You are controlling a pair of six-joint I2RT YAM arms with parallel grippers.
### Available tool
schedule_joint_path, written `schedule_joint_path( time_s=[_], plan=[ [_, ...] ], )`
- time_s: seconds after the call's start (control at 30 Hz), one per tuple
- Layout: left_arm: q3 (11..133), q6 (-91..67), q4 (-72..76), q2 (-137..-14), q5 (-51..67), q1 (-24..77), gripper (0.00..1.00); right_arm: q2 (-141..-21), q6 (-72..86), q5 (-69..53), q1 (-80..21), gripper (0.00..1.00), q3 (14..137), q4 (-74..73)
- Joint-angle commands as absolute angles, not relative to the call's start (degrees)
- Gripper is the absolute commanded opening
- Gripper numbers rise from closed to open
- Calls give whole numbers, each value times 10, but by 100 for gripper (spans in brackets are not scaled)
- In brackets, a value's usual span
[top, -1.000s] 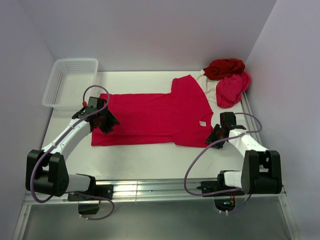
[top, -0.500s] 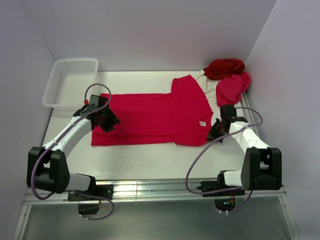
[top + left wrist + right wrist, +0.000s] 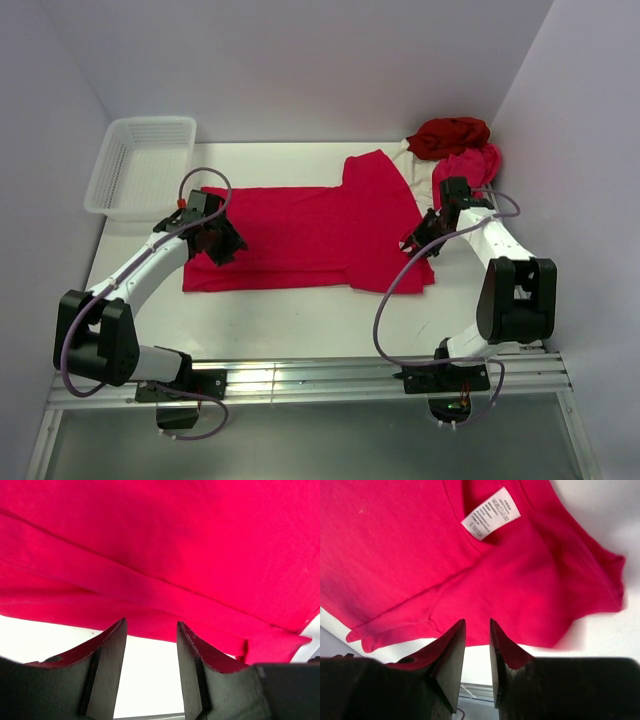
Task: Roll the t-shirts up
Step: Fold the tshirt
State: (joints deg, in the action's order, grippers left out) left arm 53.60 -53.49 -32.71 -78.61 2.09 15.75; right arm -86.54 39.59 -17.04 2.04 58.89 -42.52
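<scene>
Crimson t-shirt (image 3: pixel 310 235) lies flat across the worktop (image 3: pixel 300 315). Left end effector (image 3: pixel 150 624) hovers at its hem, fingers spread. Right end effector (image 3: pixel 477 622), narrowly parted, hovers near its label. 3 other t-shirts (image 3: pixel 455 150) are heaped in the far-right corner.

Bright, even light falls from overhead on the white table (image 3: pixel 300 320), leaving only faint, soft-edged shadows. A strip of glare shines off the metal rail (image 3: pixel 260 377) at the near edge. In the wrist views the crimson t-shirt (image 3: pixel 190 545) glows heavily saturated and the table burns out to plain white. The left hand (image 3: pixel 150 627) and right hand (image 3: pixel 477 622) loom dark and out of focus. The label (image 3: pixel 491 513) shows print too soft to read, and the shirt's right-hand edge smears into blur.
</scene>
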Motion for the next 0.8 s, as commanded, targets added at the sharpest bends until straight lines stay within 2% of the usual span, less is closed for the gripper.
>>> schedule_joint_path(
  time_s=[0.0,0.03,0.07,0.13,0.23,0.47,0.63,0.77],
  plan=[
    [565,-545,-333,-786,14,172,49,-869,403,-179,22,33,613,-439],
    [566,-545,-333,-787,13,174,49,-872,403,-182,23,24,609,-426],
    [567,-547,-333,-787,12,177,49,-877,403,-188,25,19,608,-420],
    [570,-549,-337,-792,12,182,49,-893,390,-198,27,17,618,-426],
    [583,-548,-343,-792,14,191,49,-864,366,-177,27,30,613,-440],
    [608,-580,-294,-831,26,268,50,-797,321,-116,29,34,526,-447],
    [662,-625,-222,-927,67,354,50,-722,327,-94,34,56,449,-401],
    [720,-643,-193,-1034,98,395,49,-696,323,-82,45,56,415,-372]
  ],
)
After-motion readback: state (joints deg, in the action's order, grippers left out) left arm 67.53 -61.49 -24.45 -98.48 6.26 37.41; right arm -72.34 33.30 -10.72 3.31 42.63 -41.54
